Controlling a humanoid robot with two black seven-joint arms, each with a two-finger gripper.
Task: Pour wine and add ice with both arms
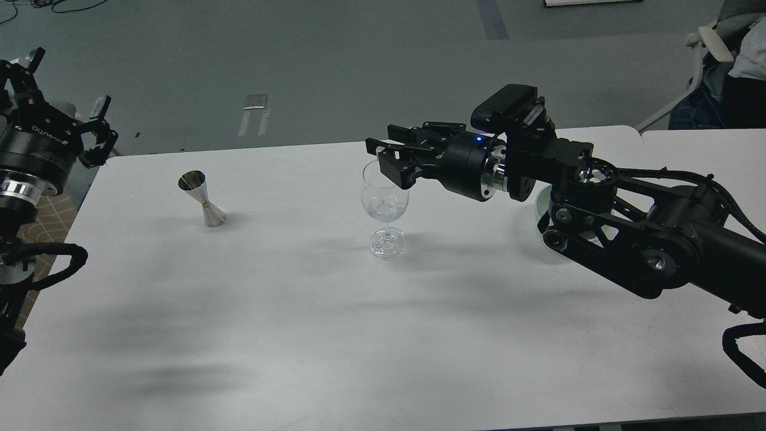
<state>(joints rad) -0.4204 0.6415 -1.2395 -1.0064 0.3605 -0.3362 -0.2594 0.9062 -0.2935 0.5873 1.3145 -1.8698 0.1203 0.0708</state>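
Note:
A clear stemmed wine glass [385, 206] stands mid-table. Clear ice [383, 207] glints in the bottom of its bowl; I cannot tell the wine apart from it. My right gripper [383, 151] hovers just above the glass's right rim with its fingers spread and nothing between them. A silver jigger [203, 200] stands upright at the left of the table. My left gripper [66, 84] is open and empty, raised beyond the table's left far corner. The pale green bowl [540, 202] is mostly hidden behind my right arm.
The white table [299, 311] reaches across the view; a second table [706, 149] adjoins it at the right. An office chair [712, 48] stands at the far right. My right arm spans the table's right side.

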